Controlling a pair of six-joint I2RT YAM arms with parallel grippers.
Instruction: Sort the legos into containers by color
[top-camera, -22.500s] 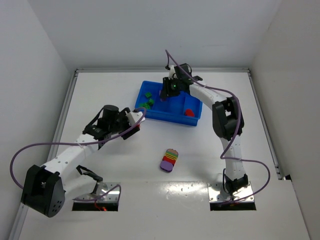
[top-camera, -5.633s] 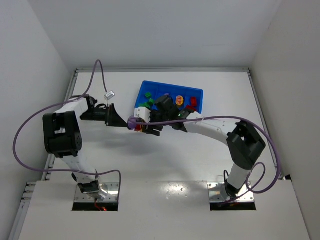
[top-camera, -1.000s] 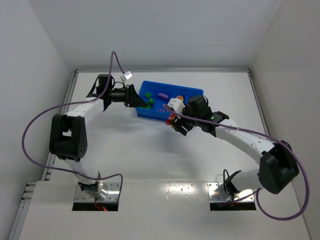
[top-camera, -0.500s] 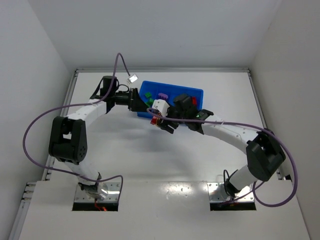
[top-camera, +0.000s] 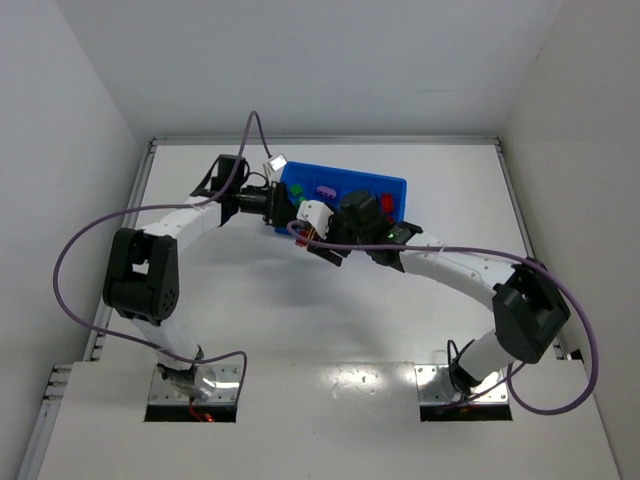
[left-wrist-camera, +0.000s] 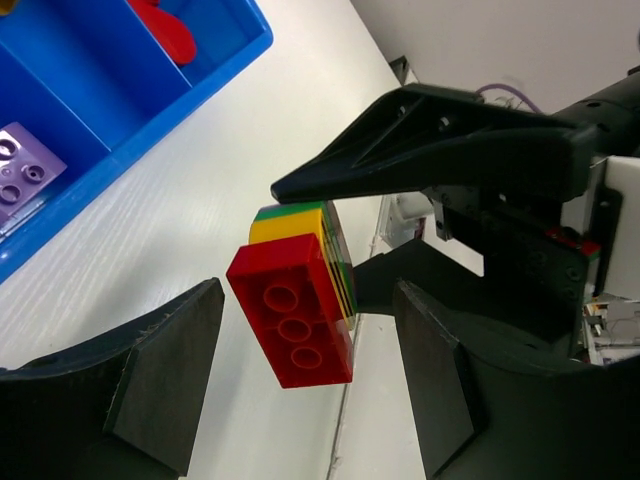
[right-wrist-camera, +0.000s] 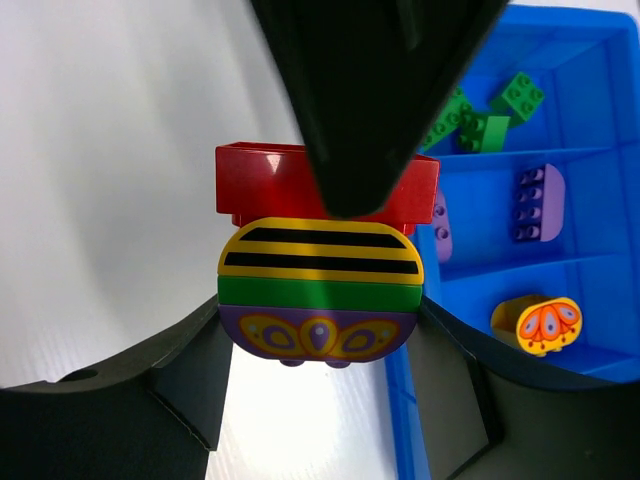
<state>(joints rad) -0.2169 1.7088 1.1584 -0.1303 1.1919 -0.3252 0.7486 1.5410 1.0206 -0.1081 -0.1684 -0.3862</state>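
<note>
Shifting leftward, right jaws clamp multicoloured clump (right-wrist-camera: 320, 290); left jaws open, flanking its red brick (left-wrist-camera: 295, 320).

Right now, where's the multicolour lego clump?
Centre of both wrist views: the lego clump is clamped in the right gripper, just off the blue tray's near edge, its red brick between the open fingers of the left gripper.

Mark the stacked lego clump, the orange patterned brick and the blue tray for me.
lego clump (right-wrist-camera: 320, 292): right wrist view, on its green layer.
orange patterned brick (right-wrist-camera: 548, 325): right wrist view, on its printed face.
blue tray (right-wrist-camera: 590, 95): right wrist view, on a bare compartment floor.
</note>
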